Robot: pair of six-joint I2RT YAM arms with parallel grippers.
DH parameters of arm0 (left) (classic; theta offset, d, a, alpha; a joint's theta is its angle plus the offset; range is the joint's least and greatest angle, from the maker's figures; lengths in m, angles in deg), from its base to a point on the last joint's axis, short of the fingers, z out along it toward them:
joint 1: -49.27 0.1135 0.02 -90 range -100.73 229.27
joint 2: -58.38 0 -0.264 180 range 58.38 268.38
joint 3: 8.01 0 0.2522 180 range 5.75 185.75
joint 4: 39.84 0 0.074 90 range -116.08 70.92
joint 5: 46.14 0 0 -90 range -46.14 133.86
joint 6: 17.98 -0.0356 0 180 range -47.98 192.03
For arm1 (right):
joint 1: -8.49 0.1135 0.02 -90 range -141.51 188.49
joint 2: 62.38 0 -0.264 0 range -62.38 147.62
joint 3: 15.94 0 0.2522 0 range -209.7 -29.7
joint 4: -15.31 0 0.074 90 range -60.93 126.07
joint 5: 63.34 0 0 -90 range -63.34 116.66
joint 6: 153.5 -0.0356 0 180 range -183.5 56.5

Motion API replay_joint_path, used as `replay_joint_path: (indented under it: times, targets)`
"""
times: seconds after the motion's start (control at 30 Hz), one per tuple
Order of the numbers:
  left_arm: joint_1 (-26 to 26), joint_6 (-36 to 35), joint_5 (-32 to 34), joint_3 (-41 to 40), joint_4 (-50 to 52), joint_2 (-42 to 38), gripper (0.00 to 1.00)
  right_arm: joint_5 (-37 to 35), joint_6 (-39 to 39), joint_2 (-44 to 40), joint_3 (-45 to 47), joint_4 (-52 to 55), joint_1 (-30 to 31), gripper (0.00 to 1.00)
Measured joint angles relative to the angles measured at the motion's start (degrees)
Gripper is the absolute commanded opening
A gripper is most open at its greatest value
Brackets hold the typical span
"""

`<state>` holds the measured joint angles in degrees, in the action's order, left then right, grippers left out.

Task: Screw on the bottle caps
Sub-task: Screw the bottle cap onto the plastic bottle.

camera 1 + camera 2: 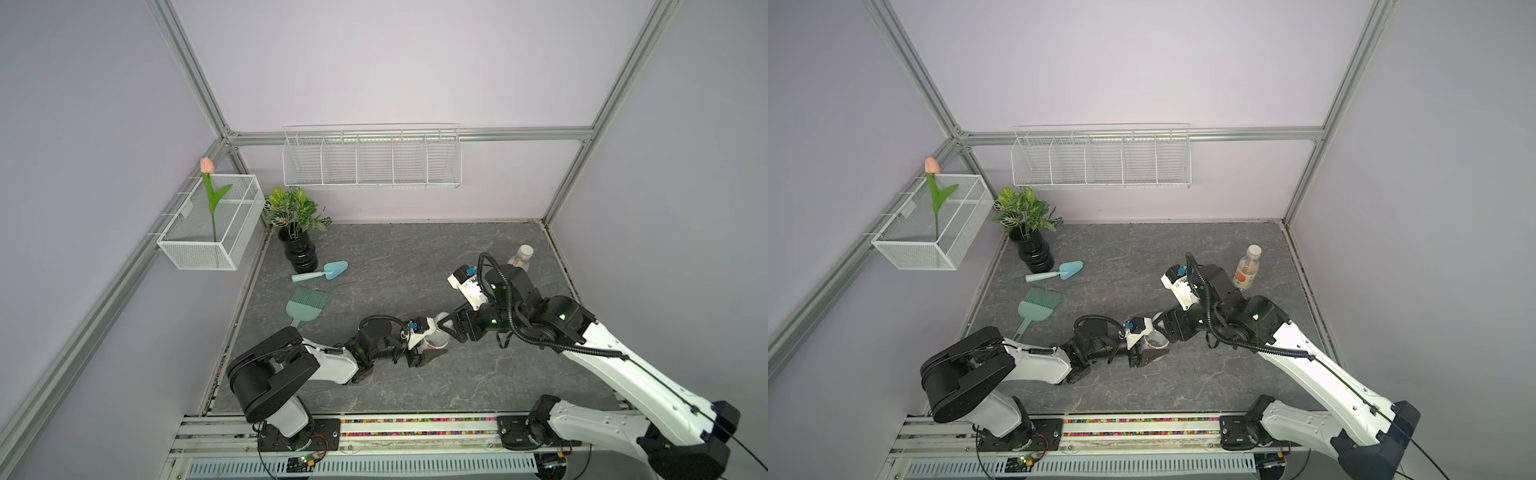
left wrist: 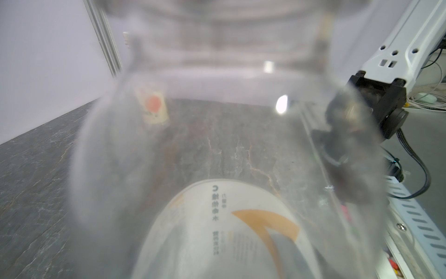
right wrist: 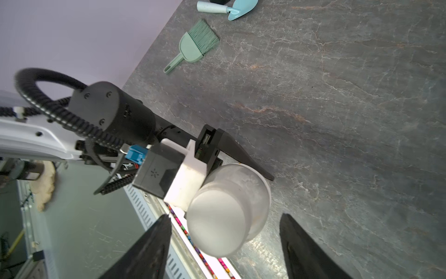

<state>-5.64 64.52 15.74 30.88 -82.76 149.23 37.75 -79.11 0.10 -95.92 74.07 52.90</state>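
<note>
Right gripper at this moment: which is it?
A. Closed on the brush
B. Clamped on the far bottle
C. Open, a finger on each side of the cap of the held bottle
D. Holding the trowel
C: the right wrist view shows the right gripper open, with gaps between its fingers and the white cap on the bottle gripped by the left gripper.
</note>
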Motion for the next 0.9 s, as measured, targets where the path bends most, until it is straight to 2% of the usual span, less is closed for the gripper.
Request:
replay_joint_path:
  times: [0.2,0.4,0.7,0.77,0.9]
  targets:
    - [0.0,0.0,-0.02,0.0,0.15,0.0,0.65,-1.27,0.7,1.09,0.0,0.11,0.87,0.61]
    - [0.0,0.2,0.2,0.02,1.29,0.0,0.65,-2.58,1.16,1.9,-0.44,0.2,1.79,0.49]
    - [0.0,-0.15,0.2,0.87,2.64,0.0,0.65,-3.69,1.97,2.54,-3.15,2.84,1.99,0.41]
    - [0.0,-0.26,0.17,0.96,2.69,0.0,0.64,-3.82,2.05,2.78,-3.65,3.56,2.01,0.35]
    - [0.0,-0.28,0.17,1.03,3.08,0.0,0.64,-3.85,2.19,3.3,-4.15,4.24,2.21,0.35]
